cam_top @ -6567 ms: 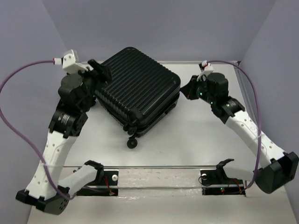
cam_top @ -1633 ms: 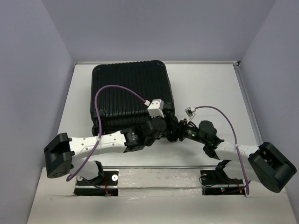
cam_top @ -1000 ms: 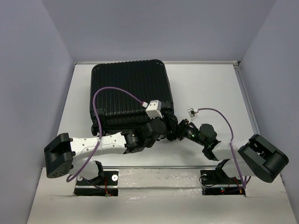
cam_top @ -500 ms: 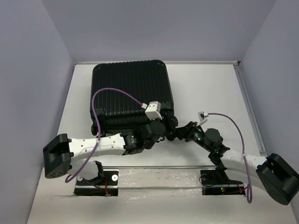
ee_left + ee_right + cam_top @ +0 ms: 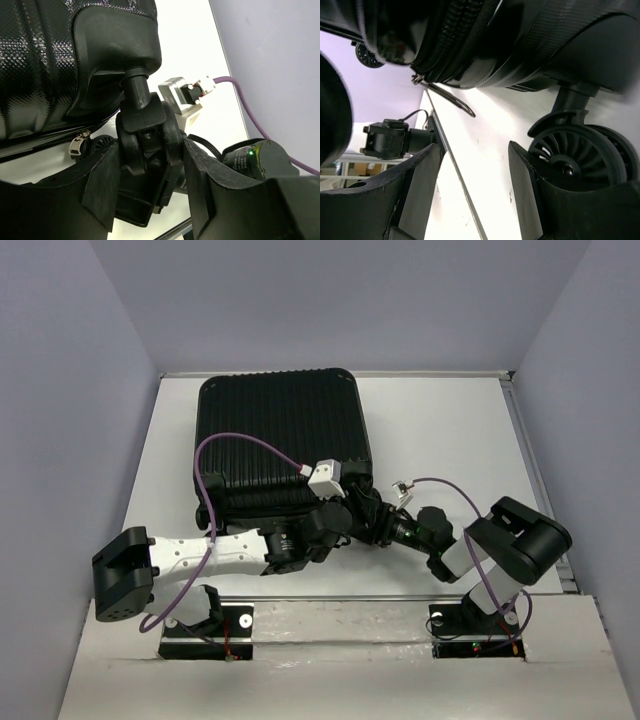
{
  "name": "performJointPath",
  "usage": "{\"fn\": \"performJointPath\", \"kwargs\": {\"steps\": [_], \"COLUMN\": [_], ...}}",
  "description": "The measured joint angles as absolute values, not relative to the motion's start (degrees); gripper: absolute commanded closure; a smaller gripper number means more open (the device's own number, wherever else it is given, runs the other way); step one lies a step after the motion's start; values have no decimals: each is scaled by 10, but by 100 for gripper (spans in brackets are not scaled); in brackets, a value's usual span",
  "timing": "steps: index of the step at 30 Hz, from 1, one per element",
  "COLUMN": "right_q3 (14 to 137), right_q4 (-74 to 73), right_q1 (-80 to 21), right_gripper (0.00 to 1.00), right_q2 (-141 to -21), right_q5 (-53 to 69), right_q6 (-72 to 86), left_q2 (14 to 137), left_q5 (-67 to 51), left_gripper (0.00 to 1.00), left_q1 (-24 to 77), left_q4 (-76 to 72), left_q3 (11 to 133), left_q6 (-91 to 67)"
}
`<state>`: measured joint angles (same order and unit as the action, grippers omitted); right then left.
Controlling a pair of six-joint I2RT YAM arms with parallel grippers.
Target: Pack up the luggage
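The luggage (image 5: 280,440), a black ribbed hard-shell suitcase, lies flat and zipped at the back left of the white table (image 5: 450,440). My left gripper (image 5: 352,512) reaches its near right corner. In the left wrist view the left gripper (image 5: 149,150) is shut on the fork of a black caster wheel (image 5: 145,125), with a finger pressed on each side. My right gripper (image 5: 380,526) sits just right of that corner. In the right wrist view the right gripper (image 5: 475,150) is open over bare table, and a spoked caster wheel (image 5: 575,155) stands behind its right finger (image 5: 525,185).
A zipper pull (image 5: 450,97) hangs from the luggage's seam. A metal rail (image 5: 350,598) runs along the table's near edge. Purple walls close in on three sides. The right arm's elbow (image 5: 515,545) is folded close by the right base, and purple cables (image 5: 230,450) loop over the shell.
The right gripper's jaws have opened wider, and the right arm has folded inward, its elbow swinging in from the far right. The left gripper has come down and the luggage has turned.
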<state>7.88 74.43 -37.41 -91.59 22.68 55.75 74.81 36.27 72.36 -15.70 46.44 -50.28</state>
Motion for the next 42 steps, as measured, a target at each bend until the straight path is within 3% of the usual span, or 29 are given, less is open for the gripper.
{"fn": "performJointPath", "kwargs": {"steps": [11, 14, 16, 21, 27, 31, 35, 42], "right_q3": [91, 94, 98, 108, 115, 116, 131, 145], "right_q4": [759, 748, 741, 739, 721, 712, 722, 706], "right_q1": [-374, -374, -374, -376, -372, -371, -371, -372], "right_gripper": [37, 41, 49, 53, 35, 35, 48, 58], "right_q2": [-933, -923, -919, -916, -888, -889, -917, -919], "right_q5": [225, 209, 199, 171, 142, 130, 140, 157], "right_q6": [563, 554, 548, 535, 522, 516, 514, 514], "left_q2": [743, 740, 740, 740, 739, 737, 737, 737], "left_q5": [361, 360, 361, 362, 378, 385, 389, 394], "left_gripper": [94, 94, 94, 94, 94, 94, 94, 94], "left_q1": [724, 724, 726, 732, 738, 739, 740, 742], "left_q4": [-174, -184, -186, -186, -197, -204, -205, -213], "left_q3": [453, 447, 446, 442, 438, 434, 432, 426], "left_q6": [-516, -522, -527, -537, -555, -564, -566, -569]}}
